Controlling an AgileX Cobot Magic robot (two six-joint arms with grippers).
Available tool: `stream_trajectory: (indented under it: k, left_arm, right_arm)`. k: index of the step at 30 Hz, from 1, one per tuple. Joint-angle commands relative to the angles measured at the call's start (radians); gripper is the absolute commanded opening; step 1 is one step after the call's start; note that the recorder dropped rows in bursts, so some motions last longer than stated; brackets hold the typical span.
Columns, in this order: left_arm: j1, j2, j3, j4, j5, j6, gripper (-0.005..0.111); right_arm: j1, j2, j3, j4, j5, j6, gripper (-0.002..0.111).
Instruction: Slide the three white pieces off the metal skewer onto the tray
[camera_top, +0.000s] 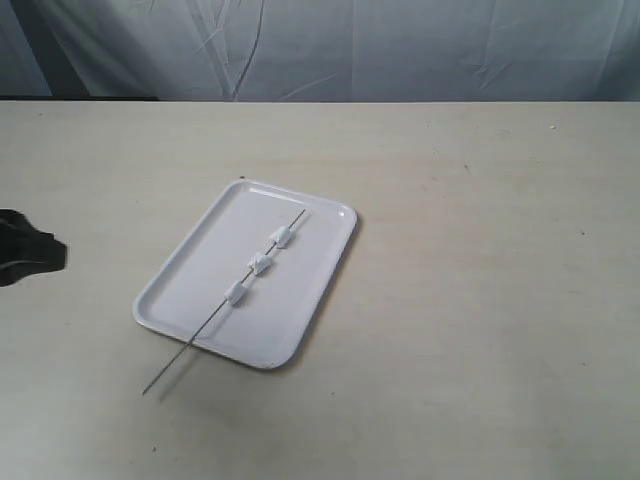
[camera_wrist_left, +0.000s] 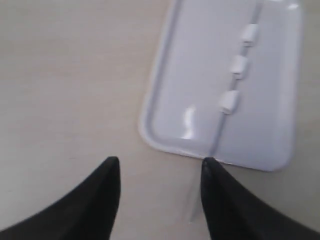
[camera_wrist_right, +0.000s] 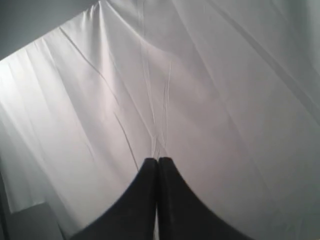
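Resting across tray (camera_top: 195, 285), skewer (camera_top: 180, 351), three pieces (camera_top: 262, 264) threaded

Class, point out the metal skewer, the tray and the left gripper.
metal skewer (camera_top: 170, 363), exterior view, bare end beyond tray.
tray (camera_top: 200, 270), exterior view, bare floor.
left gripper (camera_wrist_left: 160, 160), left wrist view, midway between fingertips.

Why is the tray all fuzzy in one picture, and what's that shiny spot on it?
Left wrist view: the tray is soft and out of focus, with a bright glare streak; exterior view: sharper, and the metal skewer casts a thin shadow on the table.
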Motion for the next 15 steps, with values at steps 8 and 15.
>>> stream_trajectory:
  k: [8,15]
  left_arm:
    - [-0.016,0.177,-0.004,-0.395,0.116,0.372,0.05]
    - [-0.158,0.296,-0.004,-0.351,-0.011,0.391,0.045]
  right_arm:
    - [-0.004,-0.006,0.002,-0.674,-0.039,0.58,-0.001]
    - [-0.004,-0.006,0.002,-0.702,-0.144,0.6,-0.001]
